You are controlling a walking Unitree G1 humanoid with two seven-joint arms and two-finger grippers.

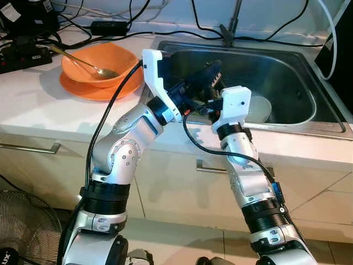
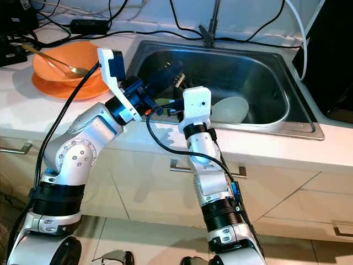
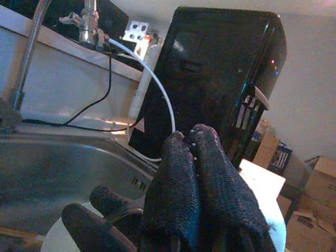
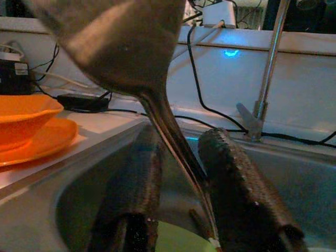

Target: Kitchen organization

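Over the sink (image 1: 298, 118), right gripper (image 4: 181, 210) open around metal spoon's handle; stiff, slippery, light; left gripper (image 3: 202, 173) closed on the spoon.

2 silver jointed arms, white wrist housings, black cables, seemingly mesh-textured fingers (image 3: 210, 173)

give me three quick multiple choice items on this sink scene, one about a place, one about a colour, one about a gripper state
1. Where does the bowl stand?
A. in the sink
B. on a plate on the counter
C. on the floor

2. What colour is the bowl?
A. orange
B. blue
C. black

3. What is the right gripper doing?
A. hanging idle
B. gripping a cable
C. staying open around a metal spoon's handle

Answers: 1 B, it sits on the orange plate left of the sink. 2 A, plainly orange. 3 C, the handle runs between its fingers.
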